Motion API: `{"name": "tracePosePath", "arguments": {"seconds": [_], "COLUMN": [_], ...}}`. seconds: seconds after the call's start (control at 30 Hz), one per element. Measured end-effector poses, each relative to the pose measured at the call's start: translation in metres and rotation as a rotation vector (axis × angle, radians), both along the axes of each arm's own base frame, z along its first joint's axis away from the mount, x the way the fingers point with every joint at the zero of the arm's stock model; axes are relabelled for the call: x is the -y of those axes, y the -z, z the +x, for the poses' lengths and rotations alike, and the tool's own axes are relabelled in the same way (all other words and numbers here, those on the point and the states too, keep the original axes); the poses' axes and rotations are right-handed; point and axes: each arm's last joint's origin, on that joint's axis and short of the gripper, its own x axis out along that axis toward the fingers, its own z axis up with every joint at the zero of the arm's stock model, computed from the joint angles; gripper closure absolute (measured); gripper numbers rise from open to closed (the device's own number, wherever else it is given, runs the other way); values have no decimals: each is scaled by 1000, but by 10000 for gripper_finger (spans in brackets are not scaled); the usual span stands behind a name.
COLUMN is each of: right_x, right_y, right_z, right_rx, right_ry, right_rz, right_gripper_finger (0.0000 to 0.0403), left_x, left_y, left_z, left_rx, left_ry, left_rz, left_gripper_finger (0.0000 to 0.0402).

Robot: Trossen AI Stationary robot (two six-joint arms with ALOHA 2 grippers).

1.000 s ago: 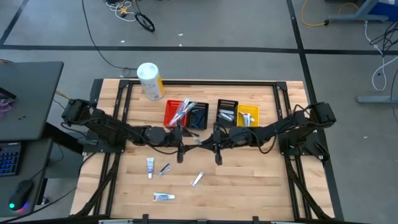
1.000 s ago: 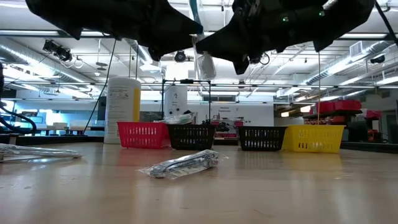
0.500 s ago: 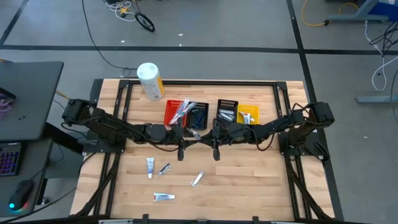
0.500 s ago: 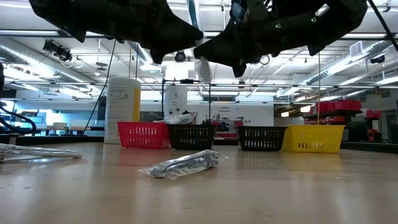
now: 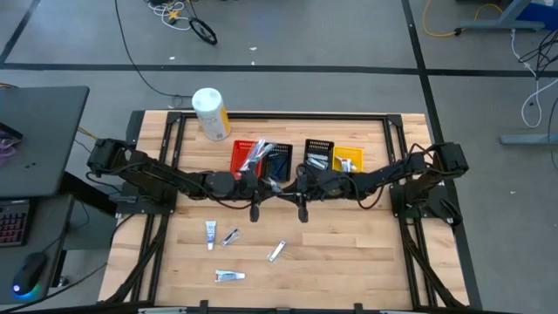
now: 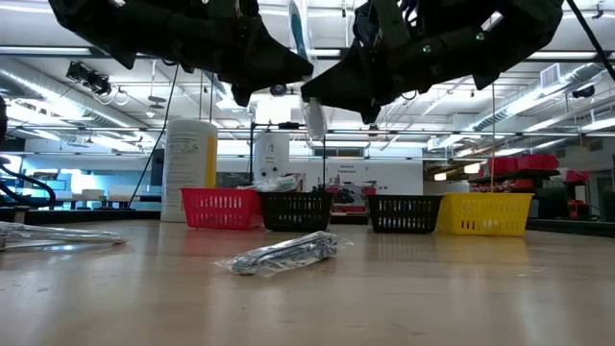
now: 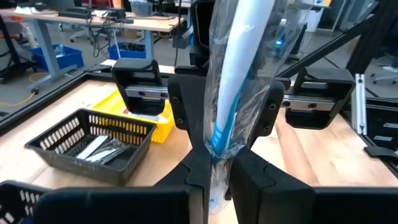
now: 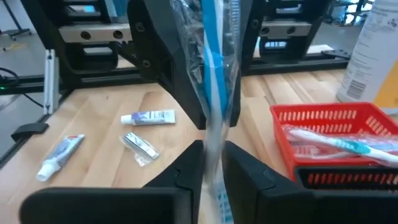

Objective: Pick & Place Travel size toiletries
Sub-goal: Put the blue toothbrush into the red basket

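Meeting above the middle of the pale wooden slatted table (image 5: pixel 349 244), the left gripper (image 5: pixel 269 187) is seen closed and the right gripper (image 5: pixel 291 188) opening on one clear-wrapped blue-and-white toothbrush (image 7: pixel 233 93), which is held in the air between them, just in front of the row of small bins. A red slotted bin (image 8: pixel 336 134) with another wrapped toothbrush is seen behind. Small white toothpaste tubes (image 5: pixel 210 232) and two nail clippers (image 6: pixel 283 254) are left lying on the table's near half. Beyond the table, a grey floor (image 5: pixel 331 35) with cables and a bright workshop are shown.
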Motion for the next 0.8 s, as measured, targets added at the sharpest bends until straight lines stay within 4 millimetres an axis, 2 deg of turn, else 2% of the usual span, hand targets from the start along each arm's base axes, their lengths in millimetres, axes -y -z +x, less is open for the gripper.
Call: {"name": "tracePosePath", "arguments": {"seconds": [0.17, 0.4, 0.6, 0.7, 0.8], "right_x": [8, 19, 20, 20, 20], "right_y": [5, 20, 29, 30, 29], "right_z": [-1, -7, -12, -12, -12], "right_rx": [-51, -223, -335, -335, -335], "right_ry": [23, 85, 94, 93, 93], "right_rz": [-3, 43, 46, 45, 45], "right_gripper_finger": [317, 307, 306, 306, 306], "left_x": [-2, -6, -22, -40, -60], "left_y": [5, 16, -16, -30, -30], "left_z": [-1, -6, -24, -41, -59], "left_rx": [-51, -167, -56, -81, -182], "left_ry": [-55, -204, -404, -476, -557], "left_rz": [-4, -7, -74, -93, -126], "left_gripper_finger": [371, 371, 369, 370, 368]}}
